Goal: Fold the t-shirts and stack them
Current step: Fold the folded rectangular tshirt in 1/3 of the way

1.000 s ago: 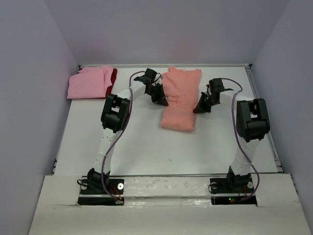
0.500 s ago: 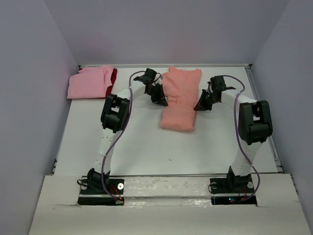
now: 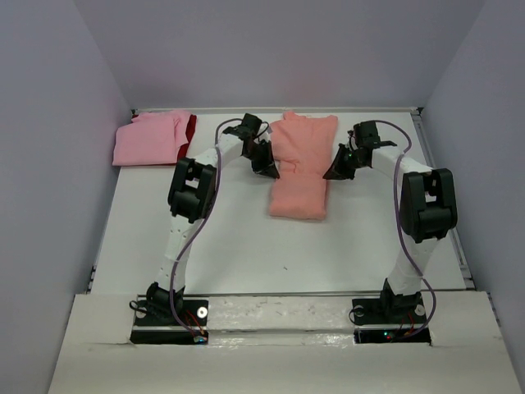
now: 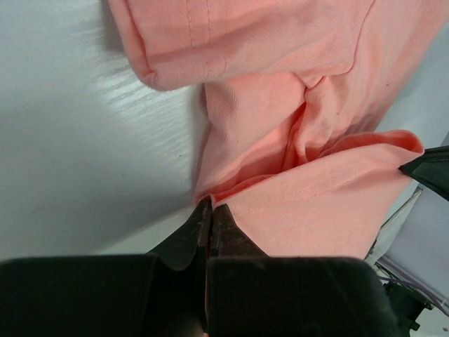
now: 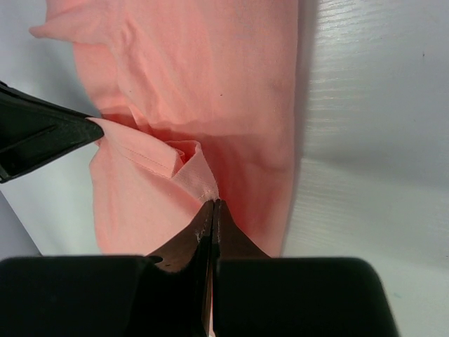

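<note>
White table (image 3: 246, 238), salmon t-shirt (image 3: 299, 168) pinched by left fingers (image 4: 184, 244), right fingers (image 5: 191, 240)

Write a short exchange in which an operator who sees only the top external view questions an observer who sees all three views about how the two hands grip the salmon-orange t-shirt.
Operator: From above, the arms hide the fingertips. Is the left one holding cloth?
Observer: Yes. The left hand is shut on a stitched hem of the salmon-orange t-shirt, right at the cloth's edge.
Operator: And the right one?
Observer: The right hand is shut on the other end of that same hem, at a small bunched corner. The hem runs straight across to the left fingertip.
</note>
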### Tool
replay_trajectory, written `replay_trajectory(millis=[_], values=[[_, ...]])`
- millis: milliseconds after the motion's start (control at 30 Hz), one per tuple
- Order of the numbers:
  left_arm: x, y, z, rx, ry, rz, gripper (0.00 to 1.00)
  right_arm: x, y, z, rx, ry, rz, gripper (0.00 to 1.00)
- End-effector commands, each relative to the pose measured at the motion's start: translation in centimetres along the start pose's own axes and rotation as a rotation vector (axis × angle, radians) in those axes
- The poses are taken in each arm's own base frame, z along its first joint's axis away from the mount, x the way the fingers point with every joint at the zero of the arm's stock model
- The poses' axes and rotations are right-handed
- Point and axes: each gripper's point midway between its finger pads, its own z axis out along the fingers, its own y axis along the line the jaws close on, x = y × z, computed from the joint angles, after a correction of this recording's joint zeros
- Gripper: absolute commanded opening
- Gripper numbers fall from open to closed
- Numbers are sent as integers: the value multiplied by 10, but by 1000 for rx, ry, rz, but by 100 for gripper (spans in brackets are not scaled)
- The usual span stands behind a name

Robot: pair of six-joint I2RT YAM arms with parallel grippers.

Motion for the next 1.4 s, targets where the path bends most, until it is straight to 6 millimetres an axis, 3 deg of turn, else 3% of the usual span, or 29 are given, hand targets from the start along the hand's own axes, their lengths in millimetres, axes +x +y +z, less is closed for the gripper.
replay_trajectory(millis=[0, 133, 333, 633, 833, 1000, 1367], values=[[-18, -36, -53, 26, -85, 14, 0, -11, 17, -18, -29, -50, -25, 0], [-23, -54, -70, 54, -121, 20, 0, -8, 17, -22, -31, -52, -26, 0], [-26, -58, -76, 52, -131, 27, 0, -10, 20, -25, -36, -62, -34, 0], [-36, -71, -85, 74, -157, 29, 0, -28, 37, -40, -55, -106, -50, 0], [-53, -83, -93, 89, -202, 27, 0, -42, 50, -56, -62, -150, -67, 0], [-64, -93, -92, 121, -216, 23, 0, -52, 53, -57, -55, -166, -77, 0], [-70, -78, -71, 115, -209, 4, 0, -70, 46, -46, -6, -194, -98, 0]])
